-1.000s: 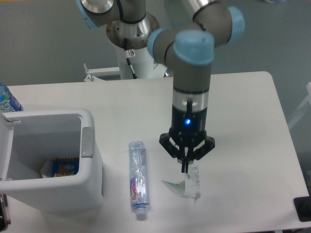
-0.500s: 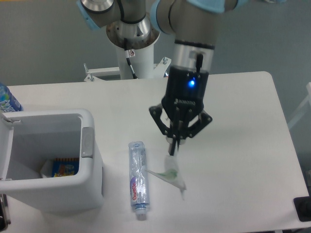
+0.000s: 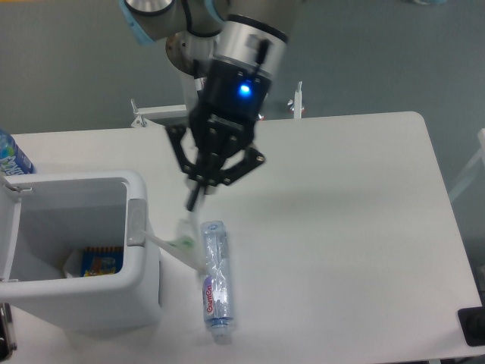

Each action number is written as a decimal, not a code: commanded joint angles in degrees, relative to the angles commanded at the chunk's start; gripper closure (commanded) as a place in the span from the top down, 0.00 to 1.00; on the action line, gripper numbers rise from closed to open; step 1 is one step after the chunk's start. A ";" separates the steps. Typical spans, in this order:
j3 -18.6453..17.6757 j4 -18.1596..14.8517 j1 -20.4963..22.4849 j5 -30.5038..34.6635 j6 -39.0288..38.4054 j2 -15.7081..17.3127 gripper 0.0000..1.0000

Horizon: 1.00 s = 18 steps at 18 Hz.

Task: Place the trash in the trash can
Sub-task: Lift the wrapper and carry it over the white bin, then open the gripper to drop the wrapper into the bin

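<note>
Plastic everywhere here: a small whitish translucent bag (image 3: pixel 180 244) hangs crumpled from the gripper (image 3: pixel 194 203), whose dark fingers are pinched together on its top edge. The bag dangles in the air just beside the right rim of the trash can (image 3: pixel 141 182), between that rim and the bottle below; a touch of green shows on it, but its print is too blurred to read. The trash can is a big white rectangular bin with a smooth rounded rim and a grey tab on its side, standing at the left of the white surface (image 3: pixel 356 227). Inside lies a small packet with blue and yellow colours (image 3: pixel 102 259). The long clear bottle (image 3: pixel 214 280) lies flat on the surface, crinkled, its purple label carrying red lettering I cannot make out. A blue-labelled bottle (image 3: pixel 11 157) peeks in at the far left edge.
</note>
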 joint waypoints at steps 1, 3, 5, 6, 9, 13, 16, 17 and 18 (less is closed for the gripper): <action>0.00 0.00 -0.44 -0.27 -0.79 0.27 0.00; -0.18 -0.09 -2.11 -0.27 -1.41 0.88 0.00; -1.32 0.00 -3.78 -0.27 -1.23 1.23 0.00; -1.32 0.00 -4.39 -0.27 -1.23 1.23 0.00; -1.50 0.09 -6.59 -0.27 -0.88 0.62 0.00; -2.11 0.09 -8.88 -0.18 0.26 -0.96 0.00; -2.20 0.17 -9.32 -0.27 1.31 -1.40 0.27; -2.20 0.18 -9.32 -0.18 2.19 -1.49 0.48; -2.11 0.09 -9.32 -0.27 2.72 -1.75 0.56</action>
